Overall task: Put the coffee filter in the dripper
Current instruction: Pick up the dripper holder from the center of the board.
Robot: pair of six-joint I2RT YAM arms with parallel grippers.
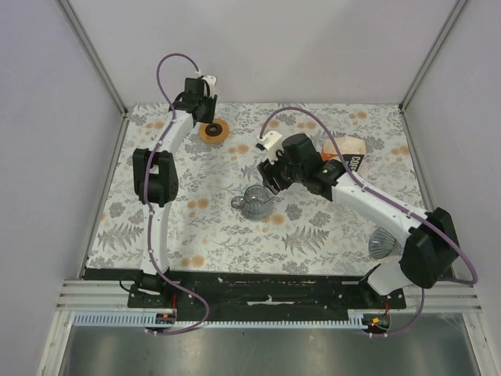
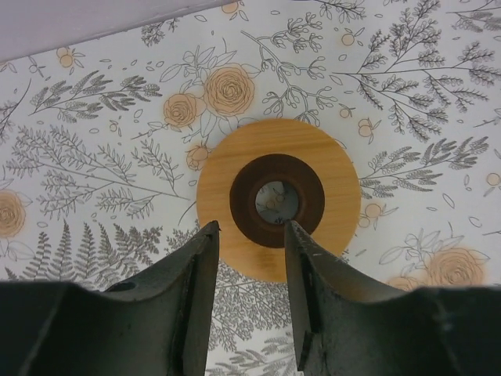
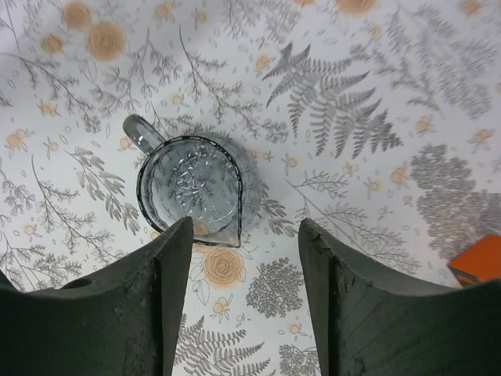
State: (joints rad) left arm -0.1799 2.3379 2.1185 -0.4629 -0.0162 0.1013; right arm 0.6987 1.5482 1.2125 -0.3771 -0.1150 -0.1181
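- Dark see-through jug (image 3: 190,188) stands upright in the middle of the table (image 1: 235,243), handle out to one side. It looks bare inside, with no white paper showing.
- Right gripper (image 3: 246,227) hangs just above it, jaws wide, holding nothing.
- Left gripper (image 2: 250,227) hovers over the tan ring (image 2: 329,196) at the far side, jaws partly apart, empty.
- Coffee filter: I cannot pick it out for sure; a pale ribbed cone (image 1: 382,244) by the right arm's base may be it.
- Step, as I judge: fetching the tan ring. The next move calls for a light pinch on its rim.
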